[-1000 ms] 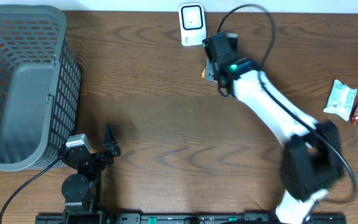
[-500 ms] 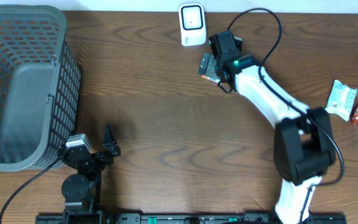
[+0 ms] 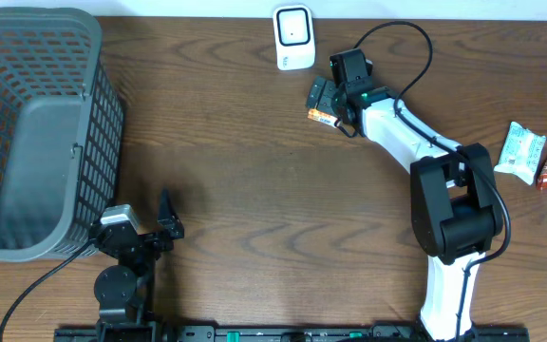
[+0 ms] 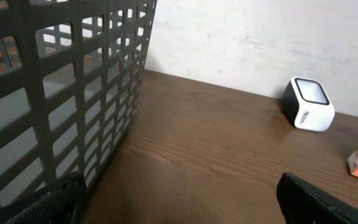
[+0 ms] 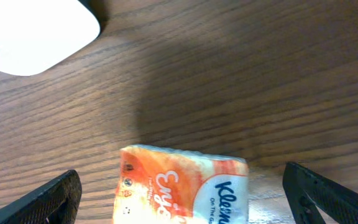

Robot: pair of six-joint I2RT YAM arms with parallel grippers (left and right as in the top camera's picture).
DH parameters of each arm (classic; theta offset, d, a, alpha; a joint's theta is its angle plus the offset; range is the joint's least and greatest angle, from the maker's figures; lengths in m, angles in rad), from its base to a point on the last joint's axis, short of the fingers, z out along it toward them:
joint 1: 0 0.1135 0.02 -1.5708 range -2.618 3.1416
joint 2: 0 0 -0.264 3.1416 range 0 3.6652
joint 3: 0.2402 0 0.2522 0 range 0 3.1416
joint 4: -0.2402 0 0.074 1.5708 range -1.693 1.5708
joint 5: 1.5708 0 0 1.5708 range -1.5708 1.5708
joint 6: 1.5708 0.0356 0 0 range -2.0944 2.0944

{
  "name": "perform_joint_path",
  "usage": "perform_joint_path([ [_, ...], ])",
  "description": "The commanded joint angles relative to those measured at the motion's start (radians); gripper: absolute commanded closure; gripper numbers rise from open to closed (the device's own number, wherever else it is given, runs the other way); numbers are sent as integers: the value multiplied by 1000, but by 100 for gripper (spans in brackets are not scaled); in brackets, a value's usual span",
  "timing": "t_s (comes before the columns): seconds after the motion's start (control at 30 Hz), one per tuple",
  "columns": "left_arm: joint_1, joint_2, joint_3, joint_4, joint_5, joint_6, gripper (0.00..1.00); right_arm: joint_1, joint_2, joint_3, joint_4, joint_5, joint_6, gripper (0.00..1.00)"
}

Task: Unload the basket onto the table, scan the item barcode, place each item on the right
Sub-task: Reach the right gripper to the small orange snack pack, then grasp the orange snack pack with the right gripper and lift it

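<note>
1. Right gripper (image 5: pixel 188 196): jaws spread wide and holding nothing. One finger shows at each lower corner of the wrist view.
2. Tissue pack (image 5: pixel 185 183) lies flat on the table between those open fingers, printed orange face up. It sits just beside the scanner (image 3: pixel 293 36), on the robot's side of it and slightly to the right, not touching it.
3. No barcode is visible on the upward face, and the underside cannot be seen.
4. Left gripper (image 4: pixel 179 208): also wide and empty, parked well away from the scanner, on the basket (image 3: pixel 27 133) side.
5. Judgement: the pack is not being presented to the scanner now. A regrasp and lift look necessary.
6. Risk: the pack is soft and slick. Jaws closing off-centre could squeeze it sideways or skid it along the wood.
7. Risk: if the code is on the hidden face, presenting this face gives no read.
8. Risk: the scanner is close, so a wide finger swinging toward it could knock it.
</note>
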Motion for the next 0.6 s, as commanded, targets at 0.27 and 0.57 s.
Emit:
perform_joint_path([
  [0.27, -2, -6, -32, -15, -5, 13, 2, 11, 116, 3, 6, 11, -32, 1],
  [0.57, -2, -6, -32, -15, -5, 13, 2, 27, 121, 11, -11, 11, -78, 36],
])
